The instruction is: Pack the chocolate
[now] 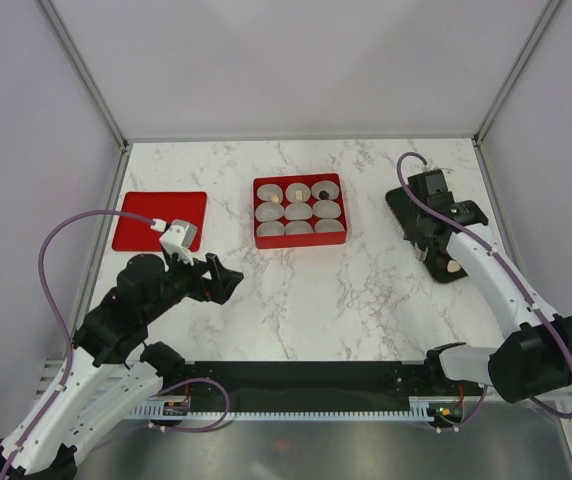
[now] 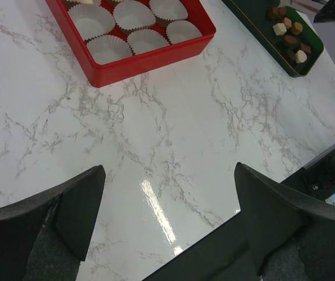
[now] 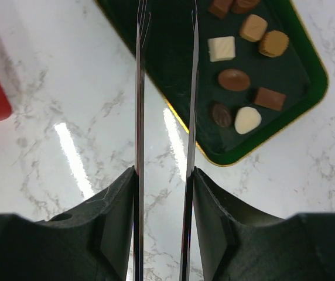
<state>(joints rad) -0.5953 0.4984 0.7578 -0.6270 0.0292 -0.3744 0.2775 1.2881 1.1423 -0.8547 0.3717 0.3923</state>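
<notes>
Several chocolates point(image 3: 243, 64), dark brown, tan and cream, lie at one end of a dark green tray point(image 3: 305, 108). They also show in the left wrist view point(image 2: 290, 35). In the top view my right arm hides most of the tray point(image 1: 398, 212). The red nine-compartment box point(image 1: 299, 210) holds white paper cups; three back cups hold a chocolate point(image 1: 323, 190). My right gripper point(image 1: 424, 185) hangs above the tray, its thin metal blades point(image 3: 138, 88) a narrow gap apart with nothing between. My left gripper point(image 1: 228, 280) is wide open and empty over bare marble point(image 2: 170, 216).
The red box lid point(image 1: 159, 220) lies flat at the left of the table. The box's near wall point(image 2: 150, 58) shows at the top of the left wrist view. A black rail point(image 1: 306, 385) runs along the table's near edge. Frame posts stand at the back corners.
</notes>
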